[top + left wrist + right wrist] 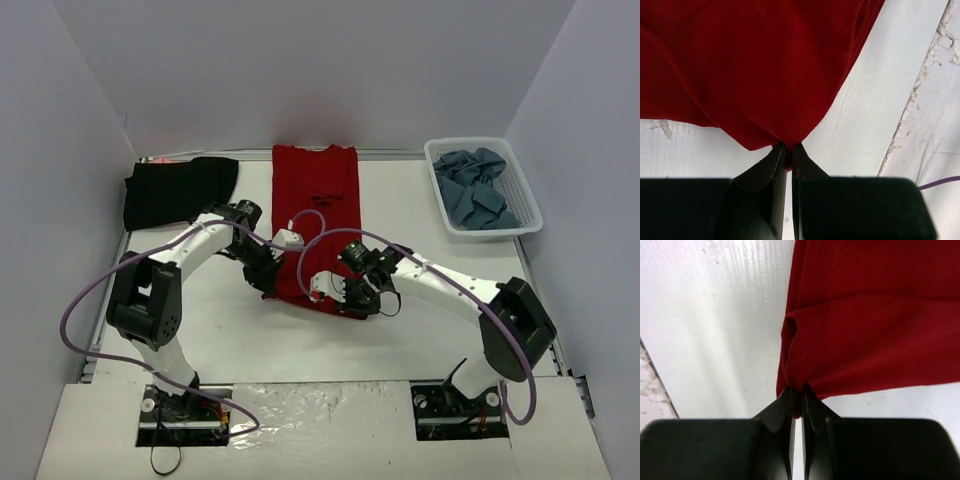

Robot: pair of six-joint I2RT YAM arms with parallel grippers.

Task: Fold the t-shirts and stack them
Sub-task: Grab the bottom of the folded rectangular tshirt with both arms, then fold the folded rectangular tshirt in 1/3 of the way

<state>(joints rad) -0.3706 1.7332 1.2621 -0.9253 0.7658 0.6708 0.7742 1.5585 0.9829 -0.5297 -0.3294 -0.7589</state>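
The dark red t-shirt (316, 195) lies lengthwise mid-counter (400, 215), and I've got its near hem pinched at both corners: left hand (789, 148) clenched on one, right hand (799, 389) on the other. Now I'd lift both together, level and taut, and carry that hem straight toward the far end so the fold lands square.

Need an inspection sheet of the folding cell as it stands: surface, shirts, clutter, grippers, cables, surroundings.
Surface: white table, paint scuffed in places.
Job's things: red t-shirt laid out at centre, already narrowed lengthwise; black t-shirt at the far left; blue-grey t-shirts crumpled in the white basket at the far right.
Clutter: nothing seen.
Grippers: left gripper shut on the red t-shirt's near left corner; right gripper shut on its near right corner.
Cables: purple cables loop off both arms, one arching over the red t-shirt.
Surroundings: plain white walls on three sides.
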